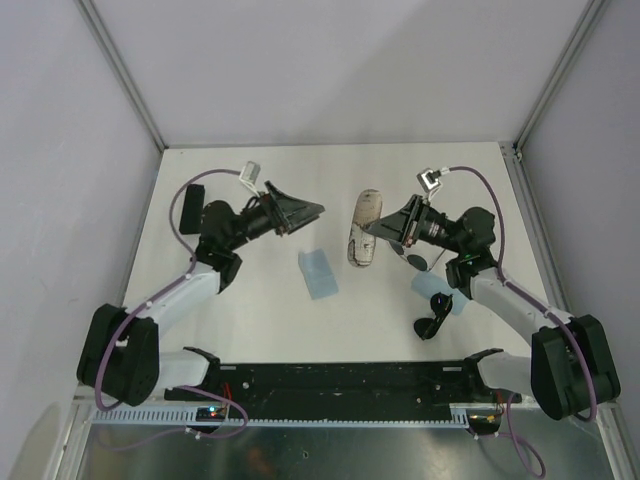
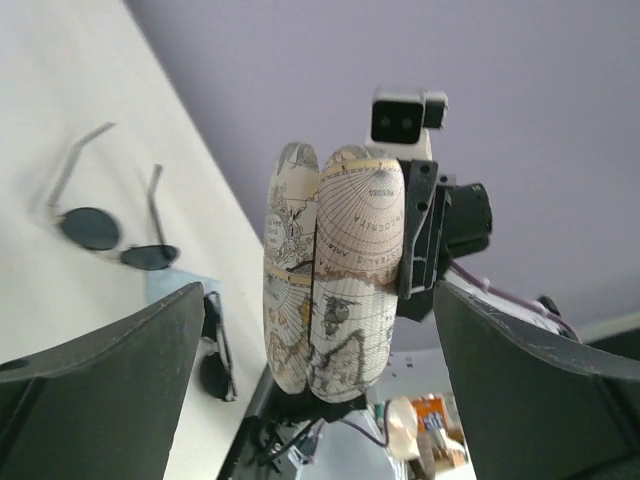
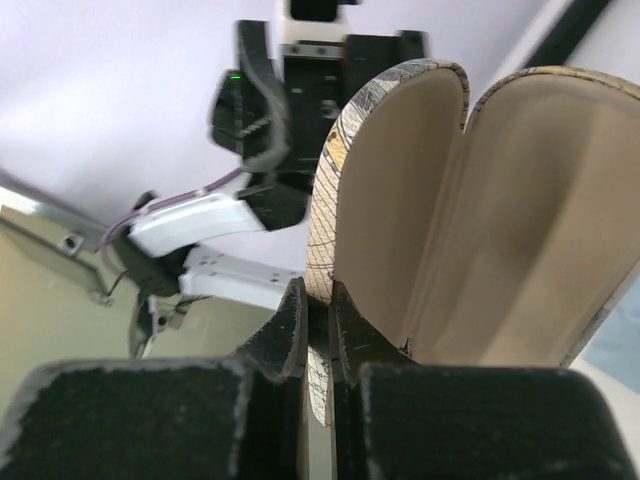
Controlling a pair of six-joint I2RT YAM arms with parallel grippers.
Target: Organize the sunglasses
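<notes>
Sunglasses count is two. Both lie on the tabletop on your right side, and neither is in a hand.

- **Left hand**: it's spread as wide as it goes and holds nothing. It points across at the case, so I read it as freed up to fetch a pair or steady the case.
- **Right hand**: it's pinched tight on the rim of one shell of the case, and nothing else is in it.
- **Case**: there's one, beige with a map print, held level by the right hand with both shells splayed. The right wrist view shows the plain lining, with nothing inside. It looks propped open so a pair can be dropped in. It's held well clear of the tabletop.
- **Cloths:** there are two, both pale blue. One lies mid-tabletop between the arms, and the other sits under your right forearm. They're probably for wiping or wrapping.
- **Wire pair**: it's flat on the tabletop just beside the right hand, temples unfolded, so it needs folding before it fits the case.
- **Chunky pair**: it's nearer the base rail, at the edge of the right cloth.

Both pairs sit beyond the case from the free hand, so expect a reach around it.
</notes>
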